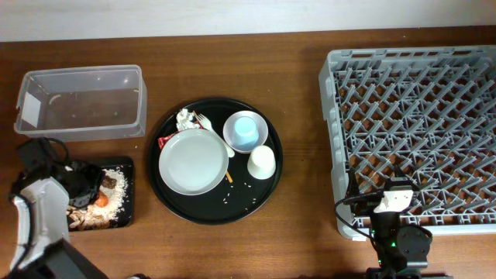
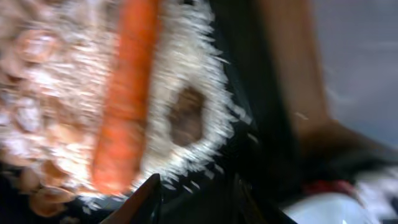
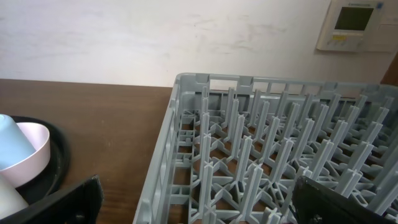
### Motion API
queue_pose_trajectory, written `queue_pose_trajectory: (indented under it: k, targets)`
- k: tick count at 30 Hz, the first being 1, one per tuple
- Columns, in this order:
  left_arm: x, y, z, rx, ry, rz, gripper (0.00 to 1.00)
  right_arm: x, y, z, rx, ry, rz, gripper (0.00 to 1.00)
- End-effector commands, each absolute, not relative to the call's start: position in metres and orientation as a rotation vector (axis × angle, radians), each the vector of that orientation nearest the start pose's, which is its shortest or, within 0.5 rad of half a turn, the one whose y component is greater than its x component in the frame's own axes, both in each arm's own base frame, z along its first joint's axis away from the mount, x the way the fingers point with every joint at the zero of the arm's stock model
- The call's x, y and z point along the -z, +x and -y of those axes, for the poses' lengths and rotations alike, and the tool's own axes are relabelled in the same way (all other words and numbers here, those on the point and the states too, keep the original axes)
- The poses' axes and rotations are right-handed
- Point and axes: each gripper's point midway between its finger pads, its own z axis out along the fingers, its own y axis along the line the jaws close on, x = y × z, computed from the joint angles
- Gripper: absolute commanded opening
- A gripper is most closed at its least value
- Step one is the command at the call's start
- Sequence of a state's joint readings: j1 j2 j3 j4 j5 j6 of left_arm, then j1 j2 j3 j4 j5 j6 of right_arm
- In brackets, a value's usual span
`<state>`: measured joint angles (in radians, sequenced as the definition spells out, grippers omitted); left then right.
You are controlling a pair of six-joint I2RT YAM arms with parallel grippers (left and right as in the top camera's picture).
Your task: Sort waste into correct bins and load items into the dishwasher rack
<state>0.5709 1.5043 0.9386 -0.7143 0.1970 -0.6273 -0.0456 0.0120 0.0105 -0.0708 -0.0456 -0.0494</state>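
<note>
Orange carrot (image 2: 124, 106) and rice (image 2: 180, 74) lie in the shallow black tray (image 1: 125, 166) beneath the parted, empty left fingers (image 2: 146, 198). The right fingers (image 3: 68, 202) gape wide over the rack (image 1: 411, 124). On the round tray (image 1: 201, 208), the crumpled tissue (image 1: 186, 118) is likely light and soft; pinch its top.

- Left of the round black tray (image 1: 174, 204): the left arm (image 1: 39, 209) covers much of the shallow black tray (image 1: 129, 167). From overhead the left gripper (image 2: 199, 208) is visible.
- Left wrist view is all blur: carrot (image 2: 124, 93), rice (image 2: 186, 56) and brown lump (image 2: 186, 117) are soft-edged. Fingers (image 2: 146, 199) are cut by the bottom edge, jaw gap unclear.
- On the round black tray: red wrapper (image 1: 164, 142) partly under the plate (image 1: 194, 161). Pale specks (image 1: 232, 198) are too small to name.
- Right of the round black tray: rack (image 1: 411, 132) is cut by the overhead edge. The right gripper (image 3: 202, 205) fingers (image 3: 62, 202) are cropped at the wrist view's bottom corners.
</note>
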Motion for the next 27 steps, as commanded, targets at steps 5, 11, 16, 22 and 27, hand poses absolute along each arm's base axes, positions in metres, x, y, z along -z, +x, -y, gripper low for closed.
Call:
queue_pose_trajectory:
  k: [5, 11, 16, 22, 27]
  targets:
    - [-0.164, 0.302, -0.069, 0.687, -0.908, -2.306, 0.40, -0.156, 0.246, 0.006, 0.044, -0.027, -1.646, 0.99]
    - [-0.195, 0.296, 0.019, 0.778, -0.383, -2.380, 0.60, -0.156, 0.246, 0.006, 0.044, -0.027, -1.646, 0.99]
    - [-0.171, 0.287, 0.090, 0.714, -0.047, -2.544, 0.61, -0.156, 0.246, 0.006, 0.044, -0.027, -1.646, 0.99]
    - [-0.129, 0.281, 0.126, 0.559, 0.143, -2.694, 0.65, -0.156, 0.246, 0.006, 0.044, -0.027, -1.646, 0.99]
    - [-0.095, 0.277, 0.142, 0.555, 0.199, -2.809, 0.72, -0.156, 0.246, 0.006, 0.044, -0.027, -1.646, 0.99]
